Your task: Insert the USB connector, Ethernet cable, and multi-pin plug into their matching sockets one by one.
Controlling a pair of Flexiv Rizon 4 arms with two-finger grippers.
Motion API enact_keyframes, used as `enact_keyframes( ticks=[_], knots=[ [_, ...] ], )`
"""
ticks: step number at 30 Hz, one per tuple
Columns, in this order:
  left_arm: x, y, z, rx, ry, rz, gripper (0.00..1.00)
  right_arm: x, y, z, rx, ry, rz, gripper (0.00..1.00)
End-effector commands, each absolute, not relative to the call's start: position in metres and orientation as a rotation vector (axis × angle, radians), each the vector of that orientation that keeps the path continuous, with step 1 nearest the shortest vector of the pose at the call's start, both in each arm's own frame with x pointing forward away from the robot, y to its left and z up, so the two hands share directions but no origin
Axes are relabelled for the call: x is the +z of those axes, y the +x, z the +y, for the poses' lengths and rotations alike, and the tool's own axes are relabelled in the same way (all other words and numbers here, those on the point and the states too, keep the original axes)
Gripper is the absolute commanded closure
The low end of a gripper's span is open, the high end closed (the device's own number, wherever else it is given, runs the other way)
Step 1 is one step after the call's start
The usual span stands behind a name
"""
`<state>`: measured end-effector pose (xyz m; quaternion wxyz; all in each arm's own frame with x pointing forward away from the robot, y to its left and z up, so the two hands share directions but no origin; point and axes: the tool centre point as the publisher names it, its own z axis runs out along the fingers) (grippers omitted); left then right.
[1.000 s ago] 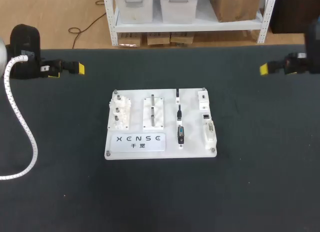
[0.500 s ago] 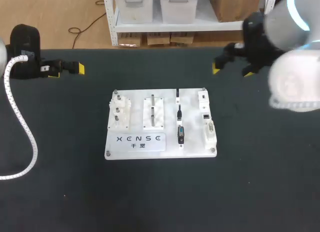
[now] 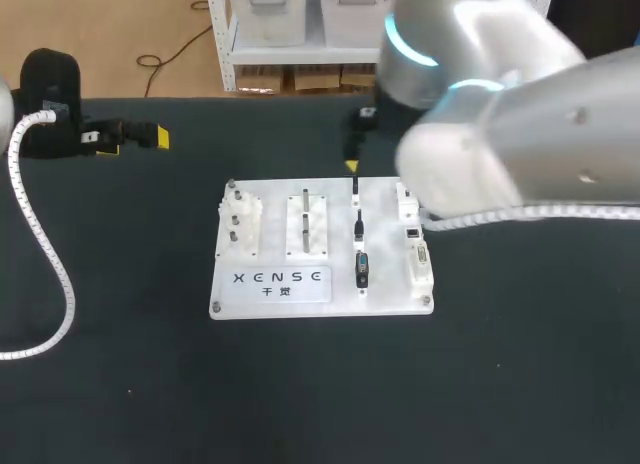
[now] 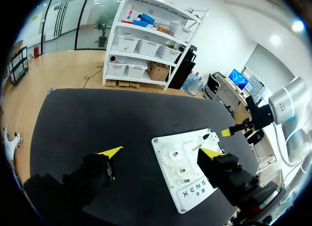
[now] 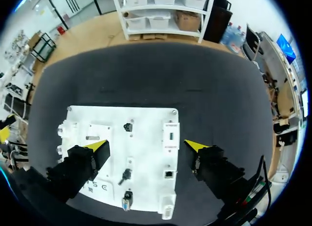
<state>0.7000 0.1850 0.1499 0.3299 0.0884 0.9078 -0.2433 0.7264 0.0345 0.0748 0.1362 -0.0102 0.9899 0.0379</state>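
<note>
Right wrist view showed the right gripper (image 5: 146, 146) spread wide above the white board (image 5: 146, 116), holding nothing. The USB connector (image 5: 128, 126) sat in its holder, its socket (image 5: 170, 136) at three o'clock. I judged it best to centre over the connector, narrow the fingers, then descend straight. The left gripper (image 4: 161, 152) hung open at the board's ten o'clock.

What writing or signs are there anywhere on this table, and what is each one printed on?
Large letters: one line, a maker's mark, on the label plate at the near left of the white board. It is a brand name, so it is not quoted here.
Smaller characters: a second line just below it on the same plate, two Chinese characters.
Elsewhere: no readable print shows.
</note>
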Motion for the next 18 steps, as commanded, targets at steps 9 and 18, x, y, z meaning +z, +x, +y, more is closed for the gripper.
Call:
enact_keyframes(
  ticks=[9,18],
  knots=[
    [0.15,0.7,0.185,-0.636,0.231,2.374,0.0,0.051,0.747,0.058,-0.059,0.042,2.959,0.0],
    [0.15,0.7,0.185,-0.636,0.231,2.374,0.0,0.051,0.745,0.053,0.009,0.077,2.939,0.0]
  ],
)
